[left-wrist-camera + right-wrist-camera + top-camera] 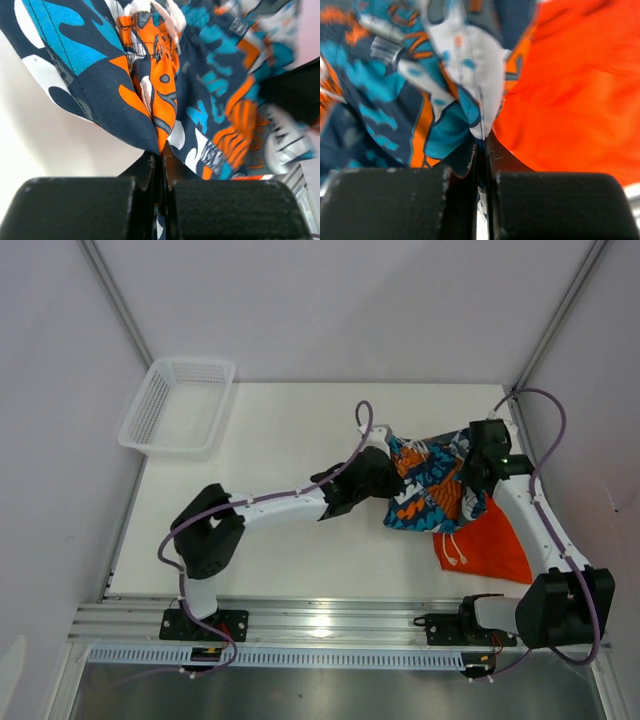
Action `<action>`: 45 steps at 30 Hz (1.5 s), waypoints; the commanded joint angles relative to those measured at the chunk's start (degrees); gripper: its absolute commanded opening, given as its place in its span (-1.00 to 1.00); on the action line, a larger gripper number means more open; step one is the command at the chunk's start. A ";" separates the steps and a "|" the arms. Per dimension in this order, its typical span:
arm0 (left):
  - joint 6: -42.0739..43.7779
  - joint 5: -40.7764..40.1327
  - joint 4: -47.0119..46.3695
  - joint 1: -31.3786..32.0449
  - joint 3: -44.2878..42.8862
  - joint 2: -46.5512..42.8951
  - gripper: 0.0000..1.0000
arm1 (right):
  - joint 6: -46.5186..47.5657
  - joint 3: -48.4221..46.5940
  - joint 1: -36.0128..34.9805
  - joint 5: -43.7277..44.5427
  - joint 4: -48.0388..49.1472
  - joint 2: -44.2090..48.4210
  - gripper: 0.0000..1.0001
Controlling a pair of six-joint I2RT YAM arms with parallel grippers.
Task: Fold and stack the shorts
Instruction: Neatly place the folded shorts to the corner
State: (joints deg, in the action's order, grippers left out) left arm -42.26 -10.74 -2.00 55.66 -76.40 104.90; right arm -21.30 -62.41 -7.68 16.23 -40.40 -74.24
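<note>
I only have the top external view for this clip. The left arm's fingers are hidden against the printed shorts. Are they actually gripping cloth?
Observer: Yes. The left wrist view shows the left gripper shut on a fold of the printed shorts.
Operator: And the other side?
Observer: The right gripper is likewise shut, on a white-and-teal edge of the same pair.
Operator: Has it caught the orange shorts too?
Observer: Not visibly. In the right wrist view they sit beside the pinch, and only printed cloth enters it.
</note>
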 commanded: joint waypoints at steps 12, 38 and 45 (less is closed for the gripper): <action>-4.67 -1.20 -9.68 11.40 -12.72 15.85 -1.00 | -0.23 4.58 16.20 11.90 -0.21 9.02 -1.00; -4.76 -1.74 -16.02 15.71 -14.39 22.89 -1.00 | -2.17 14.34 26.40 10.84 9.64 8.58 -1.00; -4.15 -1.82 -12.86 15.88 -16.06 23.77 0.21 | -1.90 11.36 27.02 10.93 8.15 4.90 0.56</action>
State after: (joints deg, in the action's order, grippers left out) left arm -46.11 -12.69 -15.05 70.76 -90.30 128.40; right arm -22.70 -47.42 18.79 25.67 -33.21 -67.55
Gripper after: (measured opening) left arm 0.554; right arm 0.765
